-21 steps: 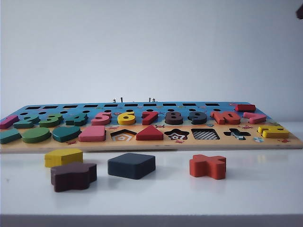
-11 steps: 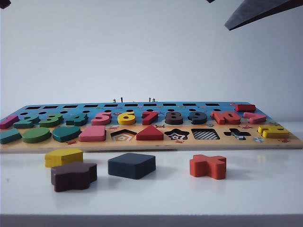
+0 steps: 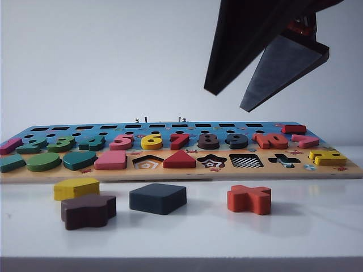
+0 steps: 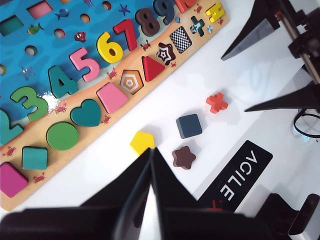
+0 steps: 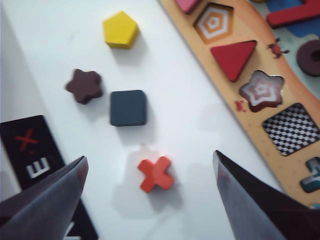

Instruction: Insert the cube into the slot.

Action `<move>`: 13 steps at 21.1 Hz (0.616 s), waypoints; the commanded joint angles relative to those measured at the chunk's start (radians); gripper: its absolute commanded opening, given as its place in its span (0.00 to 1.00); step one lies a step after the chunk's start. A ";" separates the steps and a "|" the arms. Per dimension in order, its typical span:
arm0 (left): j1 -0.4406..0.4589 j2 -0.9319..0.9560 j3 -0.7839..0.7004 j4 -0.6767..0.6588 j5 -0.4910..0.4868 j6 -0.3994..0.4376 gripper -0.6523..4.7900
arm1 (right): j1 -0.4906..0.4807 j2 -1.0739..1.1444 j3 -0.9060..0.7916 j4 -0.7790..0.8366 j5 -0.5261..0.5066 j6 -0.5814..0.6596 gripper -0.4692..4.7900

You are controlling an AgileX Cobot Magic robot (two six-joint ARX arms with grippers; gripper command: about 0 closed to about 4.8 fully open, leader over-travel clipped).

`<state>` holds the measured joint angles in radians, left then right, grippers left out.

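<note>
The matte navy cube [image 3: 157, 198], flat with rounded corners, lies on the smooth white counter [image 3: 295, 232] before the painted wooden board [image 3: 187, 173], whose checkerboard slot [image 3: 246, 161] is bare. The right hand [image 5: 150, 195] hangs wide apart above; the left hand [image 4: 151, 157] is pinched together.

Bare table surrounds the cube [image 3: 157, 198], flanked by a flower block [image 3: 88, 211] and orange cross [image 3: 249, 199]; the slot [image 3: 245, 161] lies unobstructed.
</note>
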<state>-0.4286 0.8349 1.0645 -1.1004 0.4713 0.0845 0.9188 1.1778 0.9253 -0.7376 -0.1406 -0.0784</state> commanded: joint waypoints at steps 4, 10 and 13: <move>0.000 0.003 0.006 -0.009 0.037 -0.001 0.15 | 0.058 0.070 0.004 0.100 0.065 -0.005 0.97; 0.001 0.003 0.006 -0.027 0.055 -0.003 0.15 | 0.092 0.138 0.003 0.140 0.066 -0.004 0.96; 0.001 0.003 0.006 -0.027 0.055 -0.003 0.15 | 0.093 0.162 0.003 0.150 0.076 -0.005 0.96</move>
<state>-0.4282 0.8371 1.0645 -1.1351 0.5182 0.0811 1.0077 1.3365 0.9249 -0.6109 -0.0738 -0.0792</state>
